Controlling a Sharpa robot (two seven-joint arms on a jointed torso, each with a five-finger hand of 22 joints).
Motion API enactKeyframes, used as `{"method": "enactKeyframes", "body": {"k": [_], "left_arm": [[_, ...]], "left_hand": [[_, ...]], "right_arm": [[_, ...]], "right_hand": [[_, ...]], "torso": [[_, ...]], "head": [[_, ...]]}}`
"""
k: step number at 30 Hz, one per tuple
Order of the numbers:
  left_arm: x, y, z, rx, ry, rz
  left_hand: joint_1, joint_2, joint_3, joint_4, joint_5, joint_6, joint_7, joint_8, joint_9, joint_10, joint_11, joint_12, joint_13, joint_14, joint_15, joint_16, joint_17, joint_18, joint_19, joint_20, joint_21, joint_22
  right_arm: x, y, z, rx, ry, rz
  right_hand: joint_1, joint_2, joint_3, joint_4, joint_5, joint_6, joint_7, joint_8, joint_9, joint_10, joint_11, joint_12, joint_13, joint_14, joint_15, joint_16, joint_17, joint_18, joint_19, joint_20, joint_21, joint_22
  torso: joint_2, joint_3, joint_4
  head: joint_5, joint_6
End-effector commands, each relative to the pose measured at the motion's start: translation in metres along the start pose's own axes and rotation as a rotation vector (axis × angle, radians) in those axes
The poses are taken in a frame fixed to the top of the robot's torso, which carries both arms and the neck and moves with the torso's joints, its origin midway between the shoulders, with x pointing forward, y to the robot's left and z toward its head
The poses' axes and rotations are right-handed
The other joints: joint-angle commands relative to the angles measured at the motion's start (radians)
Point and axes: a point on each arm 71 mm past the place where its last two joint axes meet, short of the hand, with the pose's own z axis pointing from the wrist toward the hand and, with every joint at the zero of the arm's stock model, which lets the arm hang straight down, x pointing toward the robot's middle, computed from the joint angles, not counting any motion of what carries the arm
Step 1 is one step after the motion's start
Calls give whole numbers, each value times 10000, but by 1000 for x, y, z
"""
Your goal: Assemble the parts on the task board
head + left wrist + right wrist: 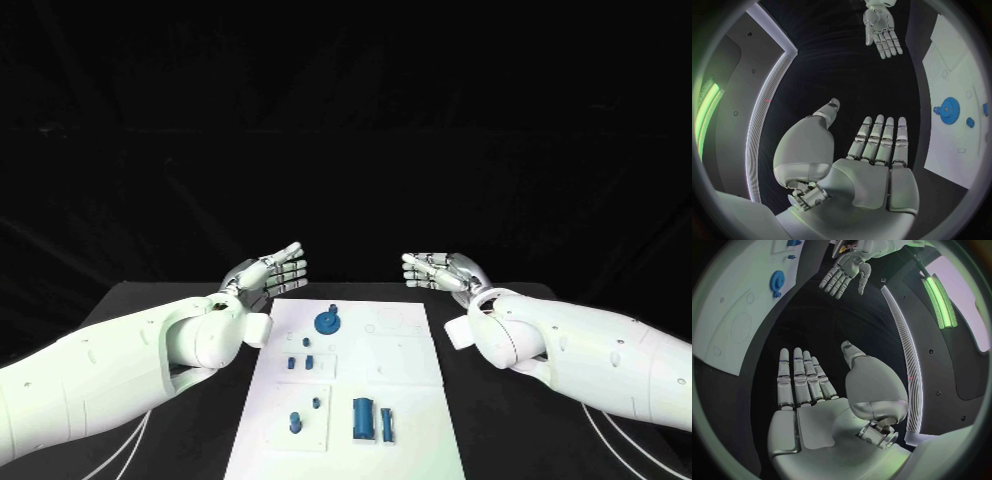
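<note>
The white task board [389, 360] lies in the middle of the black table. Near its far end sits a blue gear-shaped part [329, 321] [947, 108] [777, 280]. Small blue pegs [299, 361] stand mid-board, and two upright blue blocks [372, 419] with another small blue piece [296, 422] stand near the front. My left hand [271, 270] [873, 150] floats past the board's far left corner, fingers straight and apart, holding nothing. My right hand [441, 271] [807, 385] hovers past the far right corner, also flat and empty. Each wrist view also shows the other hand [881, 27] [845, 270].
Black table surface [505, 420] runs along both sides of the board. A dark backdrop lies beyond the table's far edge. A gap of open air separates the two hands above the board's far end.
</note>
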Motion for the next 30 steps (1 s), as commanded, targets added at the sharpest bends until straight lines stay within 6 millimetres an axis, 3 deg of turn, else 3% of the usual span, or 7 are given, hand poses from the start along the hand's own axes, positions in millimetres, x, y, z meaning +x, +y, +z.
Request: {"method": "enactKeyframes", "body": {"k": [1, 6, 7, 10, 11, 12, 30], "left_arm": [[3, 0, -4, 493, -632, 426], [16, 6, -16, 992, -1386, 888], [18, 7, -19, 1093, -1526, 981], [25, 9, -26, 1370, -1898, 1237], [28, 10, -29, 1487, -2047, 1344], [29, 11, -31, 1557, -2137, 1409], [36, 12, -39, 1865, -2512, 1690]], "left_hand": [[-3079, 341, -1036, -324, -135, -2197, -338, -208, -156, -2154, -411, -405, -144, -1824, -378, -447, -229, -415, -1450, -643, -702, -447], [-4372, 1072, -1466, -324, -135, -3123, -1063, -208, -156, -3058, -580, -1257, -144, -2595, -1184, -625, -229, -551, -2061, -915, -997, -631], [-4578, 1072, -1538, -324, -135, -3267, -1063, -208, -156, -3203, -1281, -1257, -144, -2714, -1184, -652, -229, -551, -2157, -955, -1044, -664], [-5102, 1072, -1713, -324, -135, -3645, -1063, -208, -156, -3569, -1281, -1257, -144, -3028, -1184, -1379, -229, -553, -2405, -1069, -1164, -1396], [-5386, 1072, -1807, -324, -135, -3844, -1063, -208, -156, -3766, -1281, -1257, -144, -3194, -1184, -1379, -229, -553, -2538, -1128, -1229, -1396], [-5562, 1072, -1867, -324, -135, -3971, -1063, -208, -156, -3888, -1281, -1257, -144, -3297, -1184, -1379, -229, -1256, -2619, -1163, -1270, -1396], [-7654, 1072, -3242, -324, -135, -5462, -1063, -208, -156, -5356, -1281, -1257, -144, -4541, -1184, -1379, -229, -1256, -3602, -2021, -2203, -1396]], "right_arm": [[8, 5, -8, -368, -783, 561], [25, 13, -29, -593, -1599, 1530], [28, 14, -32, -610, -1723, 1661], [34, 17, -41, -632, -2034, 1972], [36, 19, -44, -634, -2147, 2079], [37, 19, -46, -633, -2208, 2136], [40, 21, -50, -629, -2341, 2256]], "right_hand": [[-3114, 190, -628, -724, -423, -2193, -423, -187, -561, -2445, -879, -610, -374, -2464, -327, -969, -513, -499, -2127, -472, -211, -1604], [-4406, 190, -892, -724, -600, -3102, -597, -187, -796, -3462, -879, -610, -1178, -3488, -327, -969, -725, -644, -3008, -670, -211, -2269], [-4612, 190, -924, -724, -1318, -3248, -1314, -187, -831, -3625, -879, -610, -1178, -3651, -327, -969, -759, -644, -3151, -699, -211, -2376], [-5127, 190, -1007, -724, -1318, -3608, -1314, -187, -924, -4027, -879, -610, -1178, -4058, -327, -969, -844, -681, -3501, -1473, -211, -2641], [-5423, 190, -1077, -724, -1318, -3817, -1314, -187, -978, -4262, -879, -610, -1178, -4294, -327, -969, -892, -1451, -3704, -1473, -211, -2794], [-5589, 190, -1105, -724, -1318, -3934, -1314, -187, -1010, -4396, -879, -610, -1178, -4425, -327, -969, -1596, -1451, -3812, -1473, -211, -2879], [-7699, 190, -1942, -724, -1318, -5420, -1314, -187, -1750, -6054, -879, -610, -1178, -6097, -327, -969, -1596, -1451, -5262, -1473, -211, -3969]], "torso": [[-227, 180, 186], [-238, 188, 195], [-238, 188, 195], [-238, 188, 195], [-238, 188, 195], [-238, 188, 195], [-238, 188, 195]], "head": [[82, 29], [87, 30], [87, 30], [87, 30], [87, 30], [87, 30], [87, 30]]}}
